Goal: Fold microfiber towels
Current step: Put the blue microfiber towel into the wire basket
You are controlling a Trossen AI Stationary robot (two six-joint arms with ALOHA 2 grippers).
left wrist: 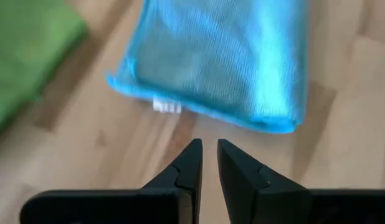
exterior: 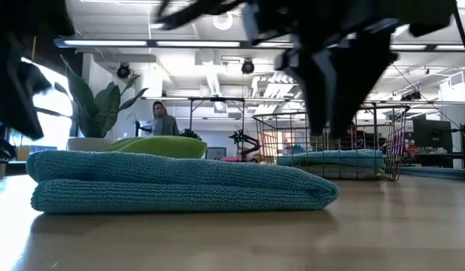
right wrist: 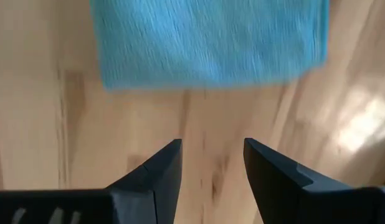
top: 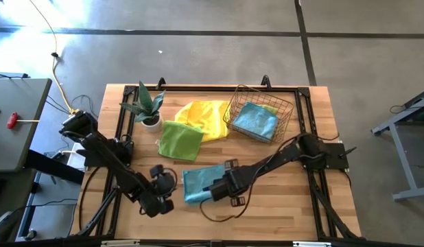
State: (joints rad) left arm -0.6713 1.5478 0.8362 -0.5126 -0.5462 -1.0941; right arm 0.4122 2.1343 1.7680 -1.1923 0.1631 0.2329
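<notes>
The teal towel sits folded flat at the front of the table, between the two arms, with the green towel and yellow towel further back beside the plant, and another blue one in the wire basket. Right gripper hovers just off its edge, fingers spread and holding nothing, while the left gripper is nearly pinched together, also empty. My worry: either arm could clip that edge pulling away and flip the top layer open, since nothing pins it down.

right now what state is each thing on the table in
teal towel: folded, flat on table, not held
lime green towel: folded
yellow towel: crumpled, unfolded
basket: holds a blue towel
left gripper: nearly closed, empty
right gripper: open, empty
</notes>
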